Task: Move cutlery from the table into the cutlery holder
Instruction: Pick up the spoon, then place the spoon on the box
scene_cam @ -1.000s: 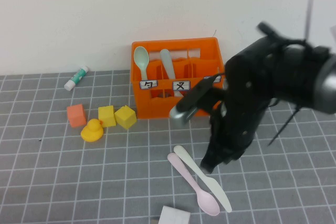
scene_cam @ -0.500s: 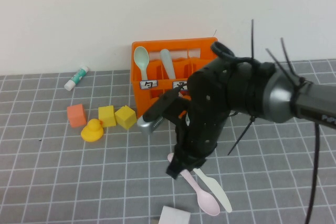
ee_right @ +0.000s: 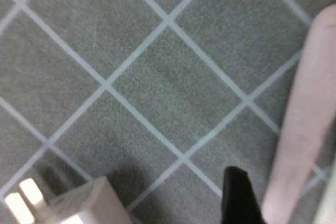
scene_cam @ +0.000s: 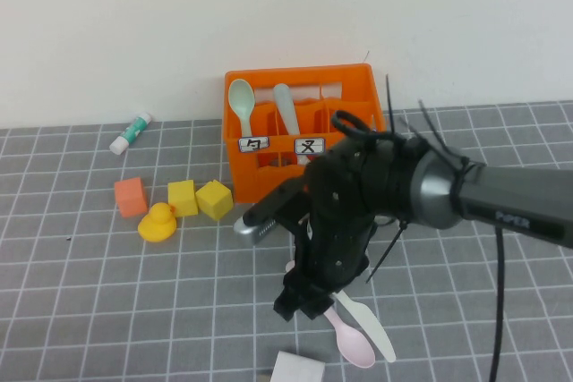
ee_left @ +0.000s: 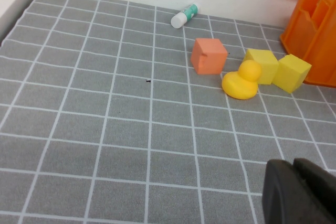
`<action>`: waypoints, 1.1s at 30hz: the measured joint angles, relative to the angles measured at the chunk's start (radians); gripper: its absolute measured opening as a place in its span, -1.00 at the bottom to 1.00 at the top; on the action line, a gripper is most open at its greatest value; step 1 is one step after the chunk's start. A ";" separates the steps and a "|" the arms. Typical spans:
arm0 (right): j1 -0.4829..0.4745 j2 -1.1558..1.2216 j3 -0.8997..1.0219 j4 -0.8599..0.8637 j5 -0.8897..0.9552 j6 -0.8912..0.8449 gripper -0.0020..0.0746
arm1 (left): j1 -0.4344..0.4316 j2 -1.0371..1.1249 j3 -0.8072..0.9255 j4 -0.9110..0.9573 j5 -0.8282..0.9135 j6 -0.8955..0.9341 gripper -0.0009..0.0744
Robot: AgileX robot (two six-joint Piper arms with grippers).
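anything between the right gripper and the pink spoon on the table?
Nothing visible. The right gripper sits low at the handle end of the pale pink spoon, one finger beside the handle, bare table around. The cream-white knife lies alongside the spoon. The left gripper is parked apart.

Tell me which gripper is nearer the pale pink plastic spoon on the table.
Right. The right gripper hangs low over the pale pink plastic spoon, at its handle end, holding nothing. The left gripper is out of the high view, well away from the spoon.
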 joint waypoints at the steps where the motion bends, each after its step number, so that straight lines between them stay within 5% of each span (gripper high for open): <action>1: 0.002 0.010 0.000 0.000 -0.002 0.002 0.03 | 0.000 0.000 0.000 0.000 0.000 0.000 -0.98; 10: 0.006 0.056 -0.001 0.006 -0.020 0.005 -0.05 | 0.000 0.000 0.000 0.000 0.000 -0.002 -0.98; 17: 0.006 0.056 -0.002 0.016 -0.026 0.005 -0.57 | 0.000 0.000 0.000 0.000 0.000 -0.002 -0.98; 22: 0.008 0.029 0.004 0.042 -0.080 0.005 -0.58 | 0.000 0.000 0.000 0.000 0.000 -0.002 -0.98; 33: 0.008 -0.277 0.237 0.053 -0.898 0.041 -0.58 | 0.000 0.000 0.000 0.000 0.000 -0.002 -0.98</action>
